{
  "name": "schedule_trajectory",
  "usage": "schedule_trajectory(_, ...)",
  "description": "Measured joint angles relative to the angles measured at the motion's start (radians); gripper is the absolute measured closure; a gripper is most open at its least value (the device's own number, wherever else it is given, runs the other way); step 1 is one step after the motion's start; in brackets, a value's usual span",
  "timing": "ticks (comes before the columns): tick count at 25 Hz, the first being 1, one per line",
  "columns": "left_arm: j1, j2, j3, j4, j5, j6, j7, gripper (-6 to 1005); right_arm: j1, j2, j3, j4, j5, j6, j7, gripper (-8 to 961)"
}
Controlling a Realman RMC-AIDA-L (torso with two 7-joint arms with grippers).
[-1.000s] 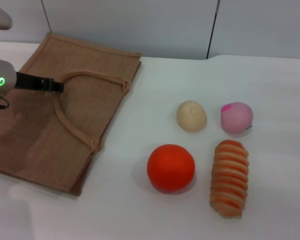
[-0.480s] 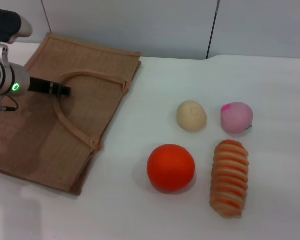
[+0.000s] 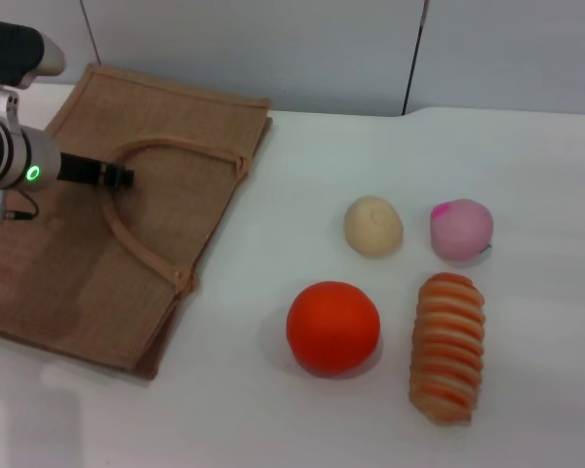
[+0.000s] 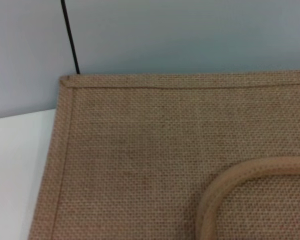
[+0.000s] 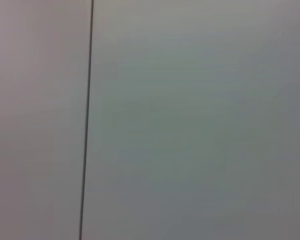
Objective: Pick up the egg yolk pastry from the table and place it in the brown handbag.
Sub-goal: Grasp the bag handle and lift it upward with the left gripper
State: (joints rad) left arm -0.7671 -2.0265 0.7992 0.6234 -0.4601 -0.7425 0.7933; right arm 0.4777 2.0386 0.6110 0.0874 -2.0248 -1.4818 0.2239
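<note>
While left hand (image 3: 117, 176) sits at brown handbag (image 3: 190, 146) handle, long axis diagonal

The left end effector (image 3: 112, 176) reaches in from the left, its arm's green light lit

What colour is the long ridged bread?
Orange and pale cream stripes on the ridged bread; head view shows it best.

pink bun (image 3: 461, 229) beside pastry (image 3: 373, 225), orange (image 3: 332, 327) near
</note>
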Motion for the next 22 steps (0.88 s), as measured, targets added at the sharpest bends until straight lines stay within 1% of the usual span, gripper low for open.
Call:
schedule_trajectory(3,0.000,-0.001,0.000,0.001,-0.001,-0.004,0.000,497,-0.001,0.000,0.000,0.000,0.000,0.000,0.000,119)
schedule_trajectory(13,0.010,-0.005,0.001,0.017,-0.032,-0.005,-0.001,824,-0.004,0.000,0.002,-0.002,0.000,0.000,0.000,126)
schedule_trajectory(14,0.024,-0.005,0.020,0.035,-0.057,-0.005,0.000,857,-0.004,0.000,0.003,-0.003,0.000,0.000,0.000,127)
schedule_trajectory(18,0.055,-0.006,0.084,0.076,-0.121,-0.003,0.001,870,-0.005,0.000,0.003,-0.003,0.000,0.000,0.000,130)
schedule_trajectory(22,0.110,-0.006,0.170,0.143,-0.245,0.002,0.017,876,-0.005,-0.001,0.002,-0.003,0.000,0.001,0.000,132)
